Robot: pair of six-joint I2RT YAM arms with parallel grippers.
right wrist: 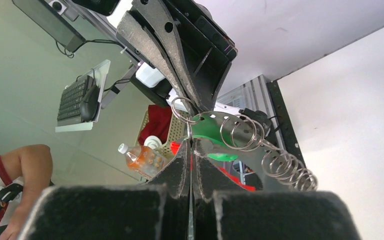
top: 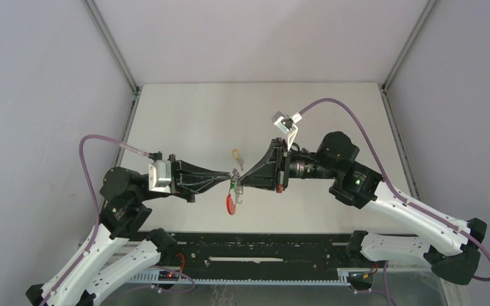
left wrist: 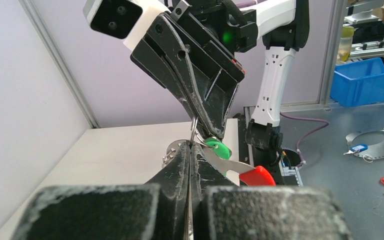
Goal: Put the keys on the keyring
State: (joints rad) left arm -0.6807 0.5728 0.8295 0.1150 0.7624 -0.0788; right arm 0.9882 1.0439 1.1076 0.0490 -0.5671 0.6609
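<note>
Pulling now could make the keyring [left wrist: 256, 176] slip out, I think, because my left gripper [top: 227, 174] and right gripper [top: 245, 178], pressed tight tip to tip, only pinch thin springy wire. The green key [left wrist: 218, 148], flat with a smooth plastic head, hangs just below them. The yellow key [top: 236, 153] lies on the desk [top: 185, 121] beyond them.

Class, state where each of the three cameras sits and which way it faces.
Top external: above and behind, looking down at the table; left arm and right arm show.
Left wrist: on the left arm, facing the right gripper; own shut fingers below.
Right wrist: on the right arm, facing the left gripper; own fingers below.
Shared: both wrist views show the green key.
</note>
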